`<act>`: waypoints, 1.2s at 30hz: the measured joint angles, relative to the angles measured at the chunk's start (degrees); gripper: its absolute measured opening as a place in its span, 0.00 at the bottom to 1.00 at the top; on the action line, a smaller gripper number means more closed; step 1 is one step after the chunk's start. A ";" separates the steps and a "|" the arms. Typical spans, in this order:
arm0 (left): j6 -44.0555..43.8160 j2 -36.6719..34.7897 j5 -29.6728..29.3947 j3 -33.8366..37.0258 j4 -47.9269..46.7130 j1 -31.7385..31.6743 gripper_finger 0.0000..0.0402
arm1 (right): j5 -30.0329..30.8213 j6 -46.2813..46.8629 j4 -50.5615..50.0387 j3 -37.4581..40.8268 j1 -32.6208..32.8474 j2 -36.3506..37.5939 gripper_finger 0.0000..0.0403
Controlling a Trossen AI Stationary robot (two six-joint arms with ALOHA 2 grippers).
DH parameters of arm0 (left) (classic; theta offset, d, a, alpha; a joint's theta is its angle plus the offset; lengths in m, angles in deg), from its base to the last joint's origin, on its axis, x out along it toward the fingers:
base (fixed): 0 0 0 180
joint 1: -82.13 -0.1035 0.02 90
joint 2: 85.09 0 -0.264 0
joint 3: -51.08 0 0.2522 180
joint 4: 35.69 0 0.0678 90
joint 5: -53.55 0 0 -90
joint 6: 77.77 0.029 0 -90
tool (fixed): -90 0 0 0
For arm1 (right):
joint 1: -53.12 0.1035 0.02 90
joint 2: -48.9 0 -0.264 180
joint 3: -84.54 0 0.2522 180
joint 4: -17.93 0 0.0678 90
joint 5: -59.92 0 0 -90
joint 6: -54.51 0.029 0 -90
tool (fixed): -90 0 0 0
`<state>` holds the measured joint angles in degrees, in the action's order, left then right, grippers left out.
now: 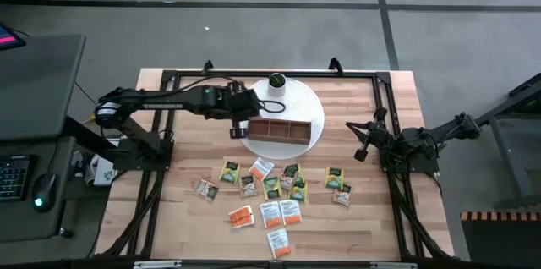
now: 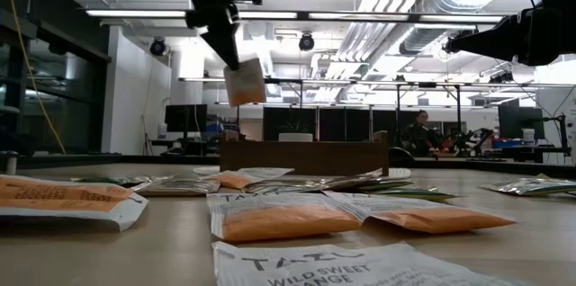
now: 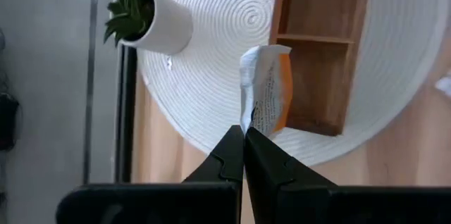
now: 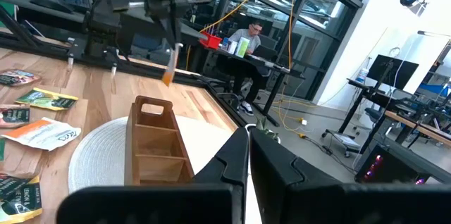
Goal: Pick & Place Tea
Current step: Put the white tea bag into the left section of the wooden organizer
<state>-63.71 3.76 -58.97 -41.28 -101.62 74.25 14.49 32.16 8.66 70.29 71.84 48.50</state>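
**Orange sachet held above the wooden tray**

Overhead camera: the left gripper (image 1: 237, 129) reaches across from the table's left side and sits at the left end of a brown wooden tray (image 1: 277, 130). The tray rests on a round white mat (image 1: 308, 107), beside a small white pot with a green plant (image 1: 276, 80). Loose tea sachets (image 1: 269, 191), green, orange and white, lie scattered on the wooden table (image 1: 397, 227), well apart from the left fingers. The right gripper (image 1: 362, 140) waits over the table's right side, away from tray and sachets, its fingers closed on nothing.

Table-level camera: the left gripper (image 2: 230, 59) hangs down with its fingers pinched on the top edge of one orange-and-white sachet (image 2: 244, 82). The sachet dangles just below the fingertips, in the air above the left end of the tray (image 2: 304, 154). More sachets (image 2: 279, 217) lie flat in the foreground. The right arm shows dark at the upper right.

Left wrist camera: the two dark fingers (image 3: 227, 157) are pressed together on the sachet (image 3: 267, 90), which stands out past their tips. Beyond it lie the tray's compartments (image 3: 318, 69), the mat (image 3: 211, 76) and the pot (image 3: 148, 17).

Right wrist camera: the right fingers (image 4: 232, 159) are together and empty. Far ahead of them, the left gripper (image 4: 169, 56) holds the sachet (image 4: 169, 69) above the far end of the tray (image 4: 156, 148). A seated person (image 4: 246, 41) is in the room behind.
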 joint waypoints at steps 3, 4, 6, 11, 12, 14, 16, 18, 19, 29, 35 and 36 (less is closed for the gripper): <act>0.92 2.68 -0.37 -1.65 -0.40 0.02 0.00 | 0.00 0.00 0.00 0.00 0.02 0.00 0.03; 0.92 3.35 -0.83 -1.94 -0.49 0.02 0.00 | 0.01 0.00 0.00 0.01 0.02 0.00 0.03; 0.86 4.67 -1.96 -2.91 -0.70 0.04 0.00 | 0.00 0.00 0.00 0.00 0.01 0.00 0.03; -1.06 9.32 -5.37 -5.69 -2.13 0.77 0.00 | 0.00 0.00 0.01 0.01 0.01 0.00 0.03; -1.20 10.23 -5.36 -6.52 -1.71 0.82 0.00 | 0.00 0.00 0.00 0.00 0.01 0.00 0.03; -2.00 11.14 -5.16 -7.21 -2.74 0.85 0.00 | 0.00 0.00 0.00 0.00 0.00 0.00 0.03; -2.36 11.77 -5.10 -7.72 -4.25 0.81 0.00 | 0.00 0.00 0.00 0.01 0.01 0.00 0.03; -2.82 12.63 -4.58 -7.96 -3.57 0.77 0.00 | 0.00 0.00 0.00 0.00 0.00 0.00 0.03; -3.31 13.01 -3.91 -7.82 -4.29 0.77 0.00 | 0.00 0.00 0.00 0.01 0.02 0.00 0.03; -5.52 15.34 -2.03 -7.77 -3.84 0.78 0.00 | 0.01 0.00 0.00 0.00 0.02 0.00 0.03; -5.55 16.80 -0.08 -7.95 -2.96 0.81 0.00 | 0.00 0.00 0.00 0.01 0.00 0.00 0.03; -5.55 17.25 -0.09 -7.97 -2.95 0.81 0.00 | 0.00 0.00 0.00 0.00 0.01 0.00 0.03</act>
<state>-69.27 21.01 -59.06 -49.25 -104.58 75.06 14.49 32.16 8.66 70.29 71.85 48.50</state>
